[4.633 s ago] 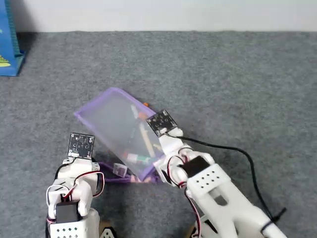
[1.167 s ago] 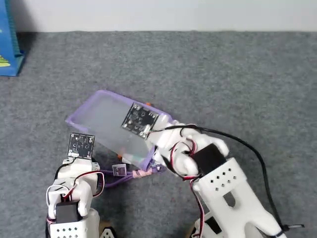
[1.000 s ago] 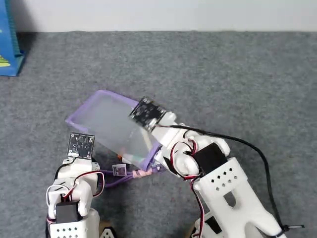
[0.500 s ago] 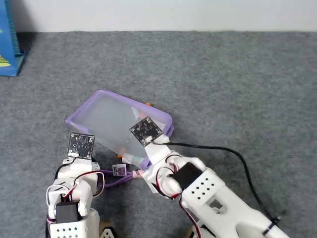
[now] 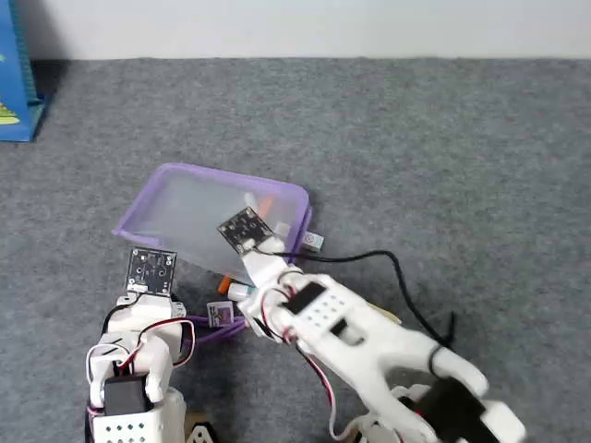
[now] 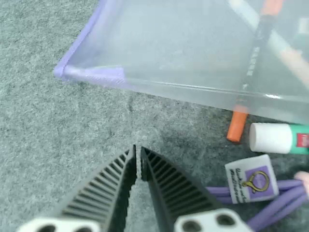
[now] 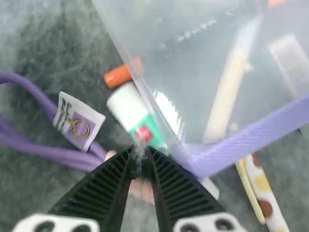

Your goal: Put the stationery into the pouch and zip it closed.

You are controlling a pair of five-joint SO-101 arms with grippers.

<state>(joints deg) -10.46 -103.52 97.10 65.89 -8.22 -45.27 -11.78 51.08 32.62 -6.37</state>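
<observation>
Pouch: I am watching the clear, purple-edged pouch lying flat on the grey carpet, just beyond both arms. A black-and-orange pen and a yellow pencil are showing through its wall.
Glue stick: the white-capped glue stick is lying on the carpet outside the pouch, just beside its near edge.
Orange cap: an orange cap is poking out past that same edge, next to the glue stick. I cannot tell how much of what it belongs to is sitting inside.
Strap: a purple strap is trailing over the carpet near the glue stick, with a white-and-purple tag lying against it.
Left arm: my left arm is sitting at the near left, short of the pouch.
Left gripper: the left gripper is pointing at bare carpet in front of the pouch's near edge and touching nothing. Its fingers are meeting at the tips with nothing between them.
Right arm: my right arm is stretching across from the near right, its wrist hanging over the pouch's near edge.
Right gripper: the right gripper is sitting down at the glue stick's green label, close to the pouch's purple edging. Its fingers are pressing together, and a pinkish bit is showing beneath them. I cannot tell whether they are pinching it.
Dotted piece: a pale dotted piece is lying just beside the purple edging.
Cable: a black cable is curling away from the right arm.
Blue box: a blue box is standing at the far left edge, well apart.
</observation>
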